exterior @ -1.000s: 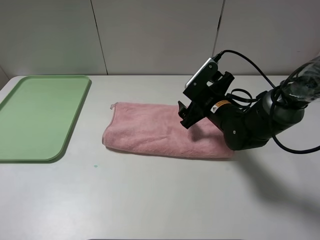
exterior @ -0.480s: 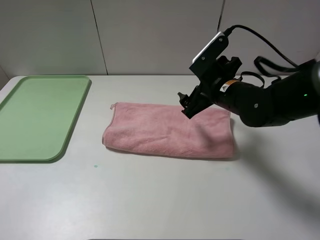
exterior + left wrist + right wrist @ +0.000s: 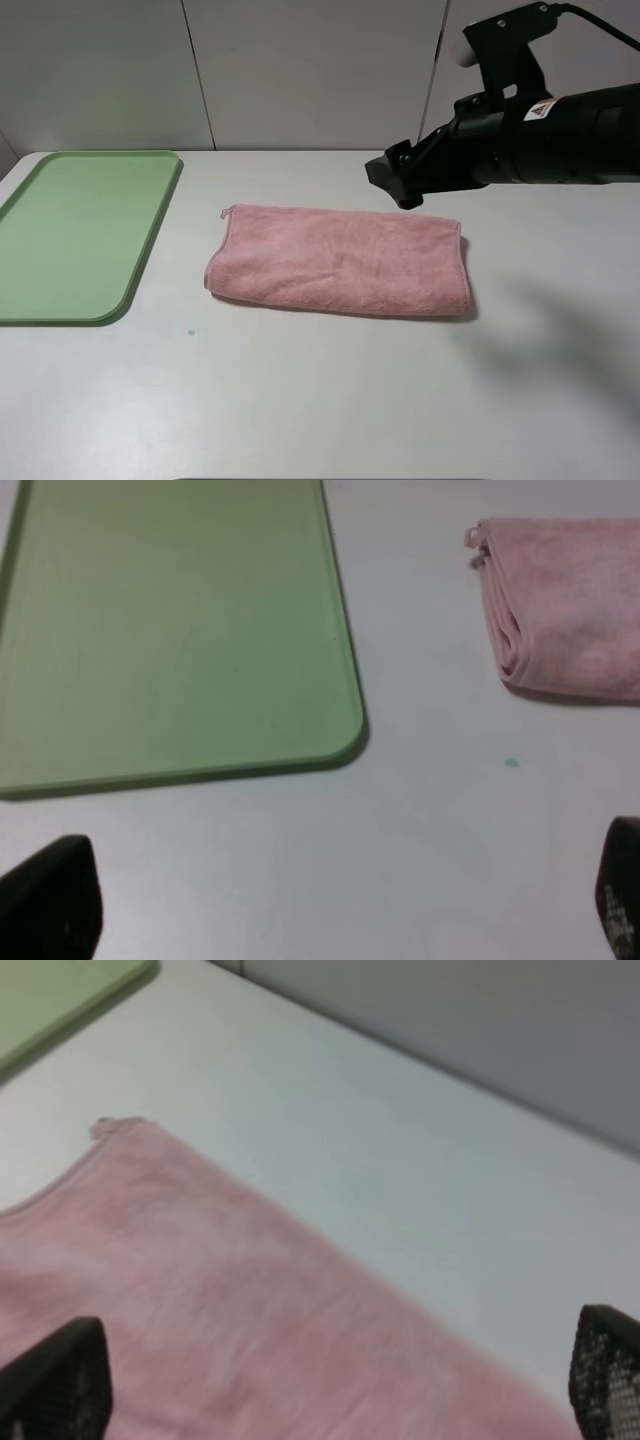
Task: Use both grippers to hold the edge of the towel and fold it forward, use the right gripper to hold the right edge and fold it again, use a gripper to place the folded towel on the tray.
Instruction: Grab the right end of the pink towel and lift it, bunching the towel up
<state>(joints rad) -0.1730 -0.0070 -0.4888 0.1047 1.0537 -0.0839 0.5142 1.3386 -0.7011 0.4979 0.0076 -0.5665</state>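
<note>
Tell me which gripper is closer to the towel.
Right. The right gripper hangs above the towel at its far edge; the left gripper is back over the table near the tray, clear of the towel.

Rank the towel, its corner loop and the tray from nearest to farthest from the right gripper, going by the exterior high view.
1. Towel: nearest, its back edge lies just by the right gripper, in the middle of the scene.
2. Loop: at the towel's back-left corner, farther left.
3. Tray: farthest, at the far left.
</note>
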